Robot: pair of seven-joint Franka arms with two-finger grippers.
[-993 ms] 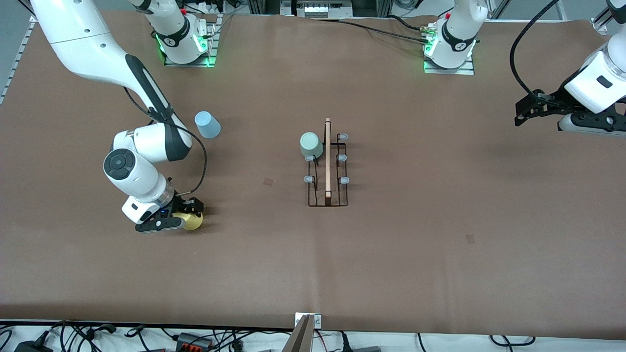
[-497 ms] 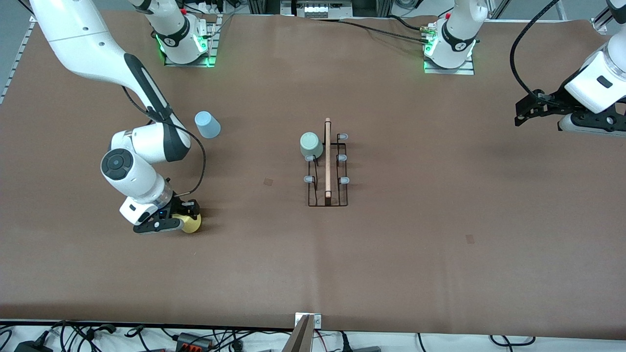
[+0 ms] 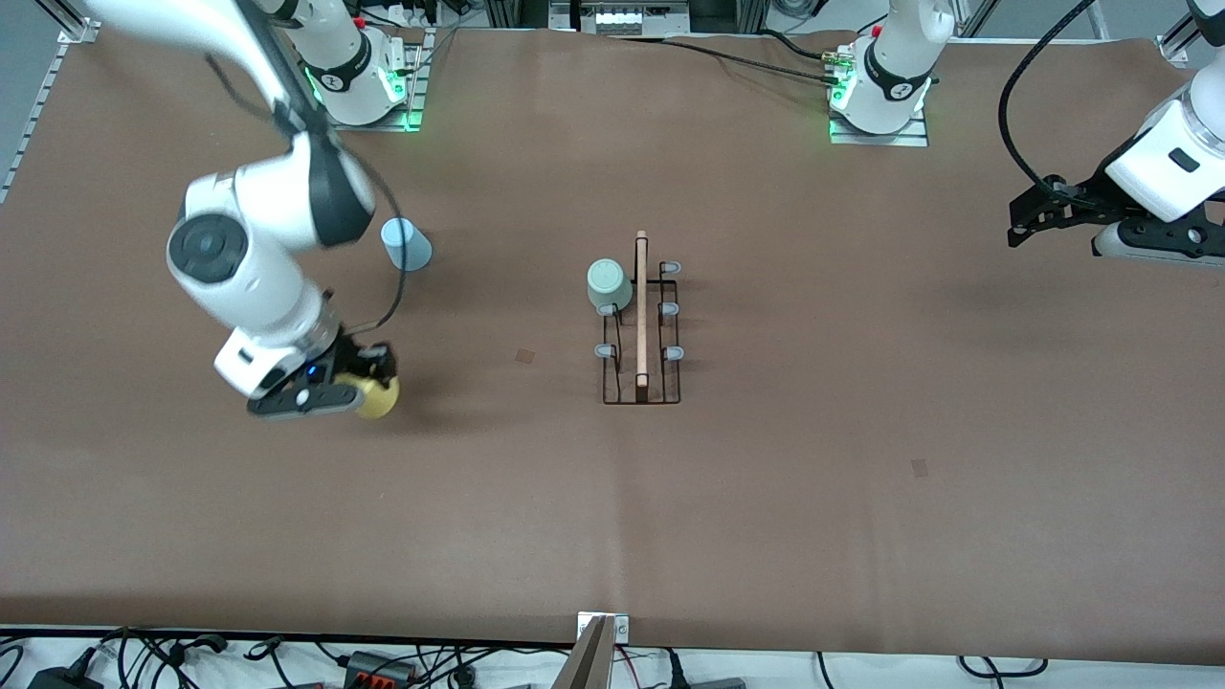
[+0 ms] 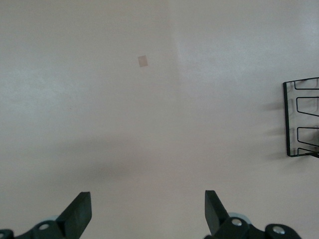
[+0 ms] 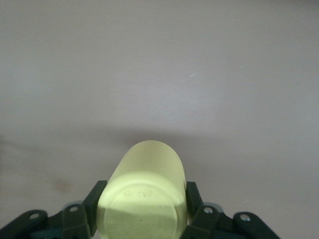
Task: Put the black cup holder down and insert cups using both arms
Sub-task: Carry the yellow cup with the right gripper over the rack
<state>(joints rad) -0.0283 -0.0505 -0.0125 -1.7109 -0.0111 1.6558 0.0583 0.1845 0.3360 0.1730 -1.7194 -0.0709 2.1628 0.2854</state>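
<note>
From the front, three cups showed: a yellow cup (image 3: 375, 397) pinched in the right claw (image 3: 368, 383) above the bench (image 3: 813, 459), a blue cup (image 3: 406, 244) standing farther off, and a green cup (image 3: 609, 285) on one peg of the black cup holder (image 3: 641, 330) mid-bench. The left wrist view alone showed the waiting left claw (image 4: 147, 214) spread wide over bare bench, a corner of the holder at its edge. The right wrist view showed only the yellow cup's base between the fingers (image 5: 94, 201).

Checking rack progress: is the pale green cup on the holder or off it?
On: the pale green cup sits upside down over a peg of the black cup holder.

Robot lab: bolted arm bases (image 3: 362, 91), cables (image 3: 383, 665)
</note>
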